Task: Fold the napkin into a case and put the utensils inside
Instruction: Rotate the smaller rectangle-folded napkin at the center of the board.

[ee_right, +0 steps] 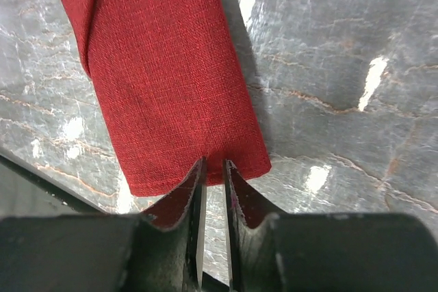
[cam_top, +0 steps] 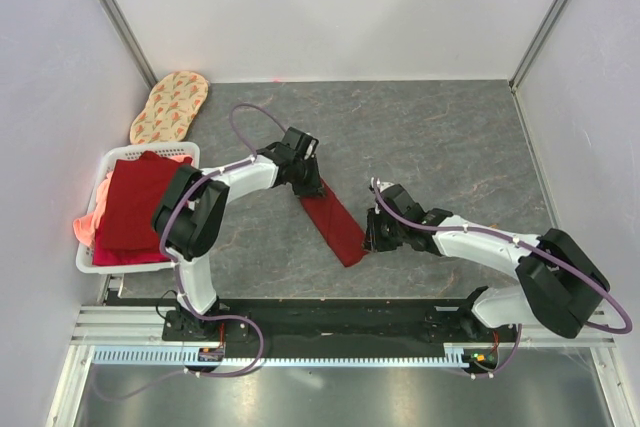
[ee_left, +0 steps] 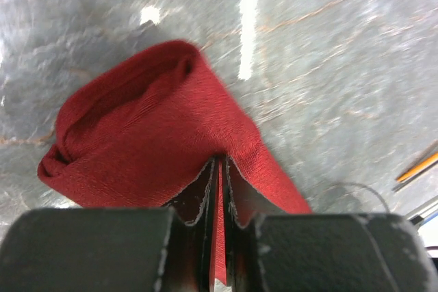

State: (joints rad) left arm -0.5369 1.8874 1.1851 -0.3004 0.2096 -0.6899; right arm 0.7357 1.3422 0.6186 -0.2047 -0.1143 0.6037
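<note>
Now, folded maroon napkin [cam_top: 333, 219], left gripper [ee_left: 217, 163] pinching

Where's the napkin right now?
Top view: the napkin lies as a narrow folded strip at the centre of the table, running diagonally; the left end effector pinches its far end, the right end effector is at its near end.

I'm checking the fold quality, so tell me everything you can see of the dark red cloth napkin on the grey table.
The dark red woven cloth napkin is folded into a long, narrow, layered strip lying diagonally on the grey marbled table. Its weave looks coarse, thin and soft. The left gripper is shut on its far end, where the layers bulge open in a loop. The right gripper has nearly closed fingertips over the flat near end; whether it pinches is unclear.
</note>
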